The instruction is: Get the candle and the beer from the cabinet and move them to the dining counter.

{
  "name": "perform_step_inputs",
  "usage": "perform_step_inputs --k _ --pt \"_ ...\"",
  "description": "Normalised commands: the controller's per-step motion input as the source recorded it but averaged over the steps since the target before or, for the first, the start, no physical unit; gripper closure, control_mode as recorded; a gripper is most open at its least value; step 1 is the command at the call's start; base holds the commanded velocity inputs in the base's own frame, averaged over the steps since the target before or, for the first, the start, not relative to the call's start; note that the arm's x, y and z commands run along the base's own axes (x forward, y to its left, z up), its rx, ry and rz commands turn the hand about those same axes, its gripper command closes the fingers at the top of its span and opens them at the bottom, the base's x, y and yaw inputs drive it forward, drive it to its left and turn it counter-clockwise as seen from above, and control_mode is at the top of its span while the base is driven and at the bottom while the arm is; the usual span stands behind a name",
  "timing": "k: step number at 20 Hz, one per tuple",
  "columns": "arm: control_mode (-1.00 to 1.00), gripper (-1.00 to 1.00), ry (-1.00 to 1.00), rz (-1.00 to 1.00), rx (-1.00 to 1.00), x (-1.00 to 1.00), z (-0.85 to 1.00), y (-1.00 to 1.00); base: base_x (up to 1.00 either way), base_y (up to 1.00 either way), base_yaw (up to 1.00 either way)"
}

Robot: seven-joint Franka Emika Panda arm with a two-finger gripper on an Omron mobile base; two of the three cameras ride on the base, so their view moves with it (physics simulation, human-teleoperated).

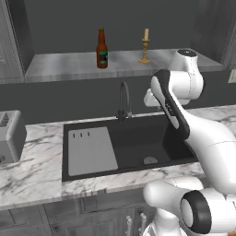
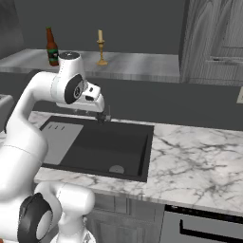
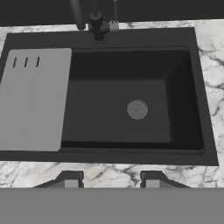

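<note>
The beer [image 1: 102, 50] [image 2: 51, 47], a brown bottle with a green label, stands upright on the marbled shelf floor of the cabinet [image 1: 60, 64] [image 2: 142, 64]. To its right on the same shelf stands the candle [image 1: 145, 46] [image 2: 100, 48] in its brass holder. My gripper [image 3: 110, 180] [image 2: 100, 114] hangs below the shelf, over the black sink, pointing down. Its fingertips [image 3: 70, 180] stand apart with nothing between them, so it is open. The dining counter is out of view.
The black sink [image 1: 138, 138] [image 3: 175, 87] with a grey drain board [image 1: 90, 150] is set in a marble counter [image 2: 190, 156]. A dark faucet [image 1: 123, 99] rises at its back edge. A toaster [image 1: 9, 133] sits at the left. Door-fronted cabinets [image 2: 213, 42] stand at the right.
</note>
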Motion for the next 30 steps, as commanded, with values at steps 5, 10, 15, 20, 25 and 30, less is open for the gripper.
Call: perform_step_inputs --k 5,10,15,20,25,30 --pt "-1.00 -1.00 0.00 0.00 0.04 -0.07 -0.01 0.00 0.00 0.00 0.00" --pt "-1.00 -1.00 -0.01 0.00 0.03 -0.15 -0.13 0.02 0.00 0.00 0.00" --pt "-1.00 -1.00 -0.35 0.00 0.09 -0.27 -0.01 0.14 0.00 0.00 0.00" --pt "-1.00 -1.00 -0.32 0.01 0.08 -0.20 0.25 0.20 0.00 0.00 0.00" --pt "-1.00 -1.00 -0.29 0.07 0.00 -0.20 0.42 0.21 0.00 0.00 0.00" --pt "-1.00 -1.00 -0.29 0.11 0.00 -0.15 0.53 0.18 0.00 0.00 0.00"
